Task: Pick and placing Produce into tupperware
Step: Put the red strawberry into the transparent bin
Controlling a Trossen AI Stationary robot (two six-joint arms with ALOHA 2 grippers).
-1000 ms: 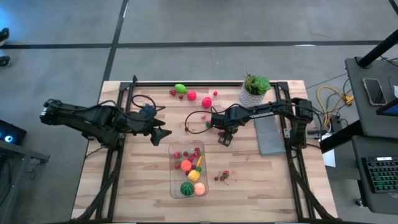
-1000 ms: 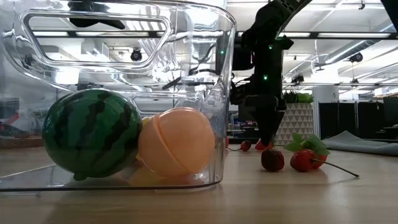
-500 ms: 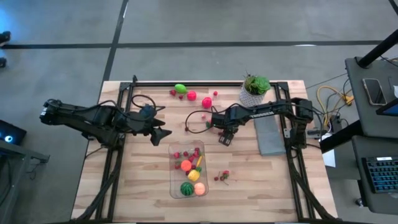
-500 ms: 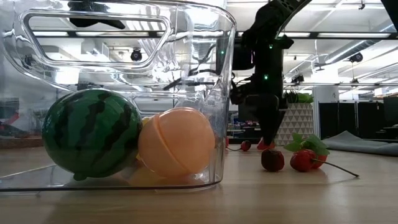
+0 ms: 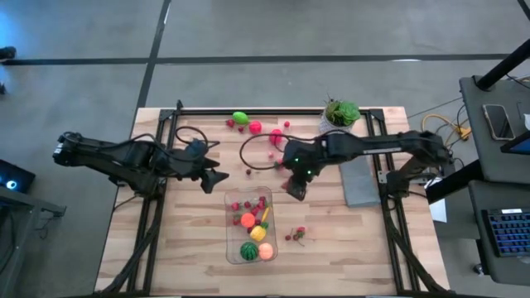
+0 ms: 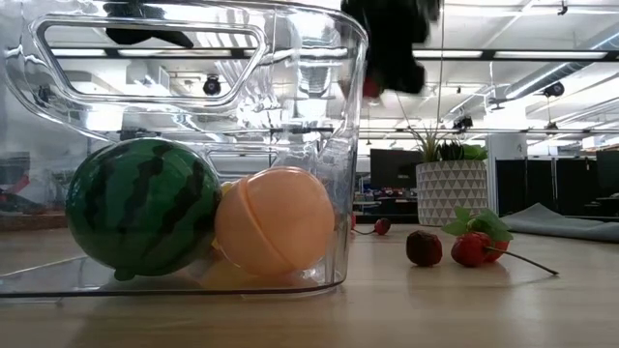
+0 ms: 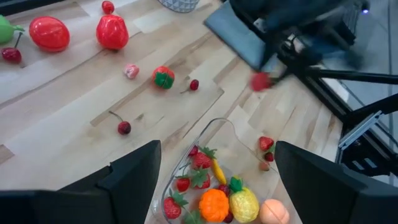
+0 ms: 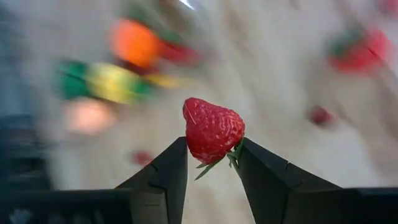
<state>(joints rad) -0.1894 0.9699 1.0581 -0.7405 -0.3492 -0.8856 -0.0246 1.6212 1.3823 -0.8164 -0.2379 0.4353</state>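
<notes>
The tupperware (image 5: 251,225) is a clear container at the table's near middle, with a watermelon (image 6: 145,206), a peach ball (image 6: 276,220) and other Produce in it. My right gripper (image 5: 294,189) hangs above the table just beyond the tupperware's far right corner, shut on a red strawberry (image 8: 211,129). My left gripper (image 5: 217,178) waits open to the far left of the tupperware. Loose Produce lies on the table: green and red pieces (image 5: 255,127) at the far edge and a small cluster (image 5: 296,235) right of the tupperware. My right gripper pinches the strawberry between its two fingertips, on its two sides near the leafy end (image 8: 194,149). The green leaves sit back between the fingers and the red body sticks out past them. The fingers slant down from the table's right. The strawberry is lifted clear.
A potted plant (image 5: 339,116) stands at the far right, with a flat grey slab (image 5: 358,178) nearer beside it. Dark frame rails (image 5: 157,207) run along both sides of the table. Cherries and a leafy strawberry (image 6: 471,248) lie right of the tupperware.
My right gripper has risen from the table and swung toward the tupperware, tipping less steeply downward. The strawberry that lay under it now hangs clear of the table.
</notes>
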